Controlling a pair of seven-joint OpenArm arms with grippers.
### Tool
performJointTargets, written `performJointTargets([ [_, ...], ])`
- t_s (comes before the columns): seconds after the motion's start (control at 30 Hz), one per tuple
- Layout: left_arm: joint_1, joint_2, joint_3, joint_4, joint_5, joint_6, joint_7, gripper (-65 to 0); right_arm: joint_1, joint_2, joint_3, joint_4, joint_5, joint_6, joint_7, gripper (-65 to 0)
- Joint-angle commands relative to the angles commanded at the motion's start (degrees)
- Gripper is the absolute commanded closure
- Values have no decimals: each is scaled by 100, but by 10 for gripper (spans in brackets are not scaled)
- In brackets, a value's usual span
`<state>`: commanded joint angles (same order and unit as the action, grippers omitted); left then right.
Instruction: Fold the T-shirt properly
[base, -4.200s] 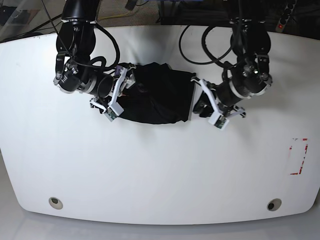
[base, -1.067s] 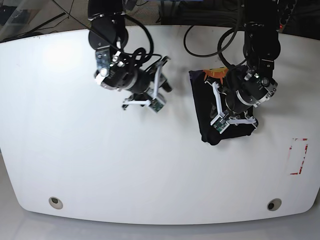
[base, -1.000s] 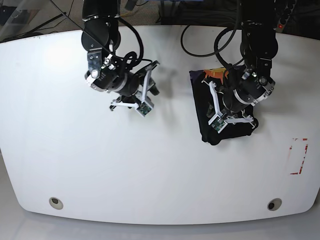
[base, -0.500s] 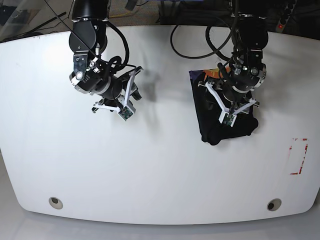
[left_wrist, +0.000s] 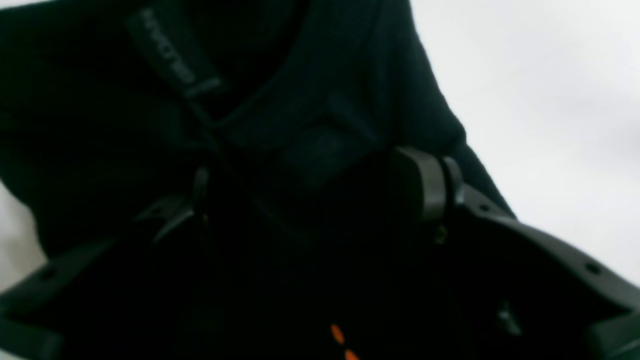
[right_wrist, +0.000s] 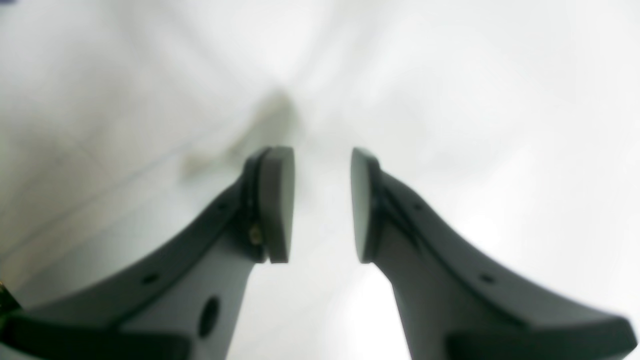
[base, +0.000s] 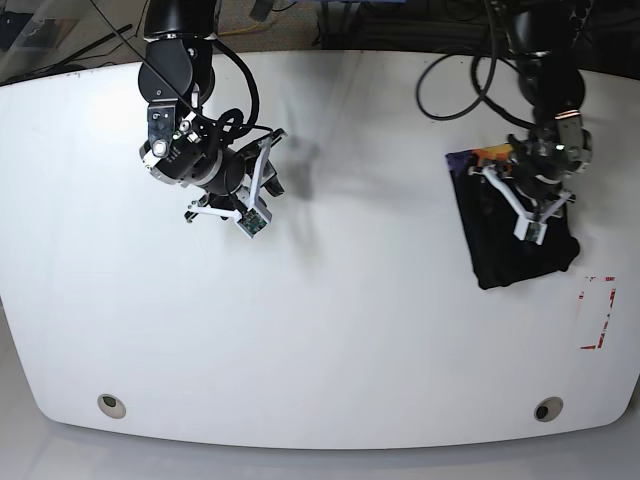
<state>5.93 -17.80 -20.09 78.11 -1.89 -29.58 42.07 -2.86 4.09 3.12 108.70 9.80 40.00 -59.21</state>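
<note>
We see the T-shirt (base: 510, 240) lying as a compact black folded bundle on the right side of the white table (base: 330, 330), with a bit of orange and purple showing at its far edge. Our left gripper (base: 535, 205) sits on top of the bundle. In the left wrist view its fingers (left_wrist: 420, 185) stand spread, with dark cloth bunched between and around them, but we cannot tell whether they pinch the fabric or merely press on it. A collar seam and a small lettered label (left_wrist: 167, 50) show just beyond. Our right gripper (base: 240, 205) hovers over bare tabletop on the left, well apart from the shirt; its pads (right_wrist: 277, 202) are parted with nothing between them.
</note>
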Motion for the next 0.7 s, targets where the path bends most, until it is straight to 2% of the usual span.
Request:
performJointTargets([
  [0.07, -18, -466, -290, -510, 0, -325, -167, -403, -9, 0, 0, 132, -9, 0, 0, -174],
  [0.2, -26, -1275, -703, -1319, -9, -703, -712, -403, -9, 0, 0, 273, -35, 0, 0, -174],
  [0.27, -26, -1512, -835, -1512, -18, -818, -844, -403, -18, 0, 0, 290, -44, 0, 0, -174],
  [0.33, -35, -1802, -1029, -1618, -26, -1042, -949, -403, -9, 0, 0, 281, -44, 0, 0, -174],
  [0.47, -35, -2075, -1512, -1178, -26, -1042, -949, -403, -9, 0, -9, 273, -44, 0, 9, -174],
  [0.57, -35, -2101, -1846, -624, -26, -1042, -923, -403, -9, 0, -9, 273, -44, 0, 18, -174],
  [0.7, -18, -2057, -1855, 246, -26, -1042, -914, -403, 0, 0, -9, 264, -53, 0, 44, -174],
])
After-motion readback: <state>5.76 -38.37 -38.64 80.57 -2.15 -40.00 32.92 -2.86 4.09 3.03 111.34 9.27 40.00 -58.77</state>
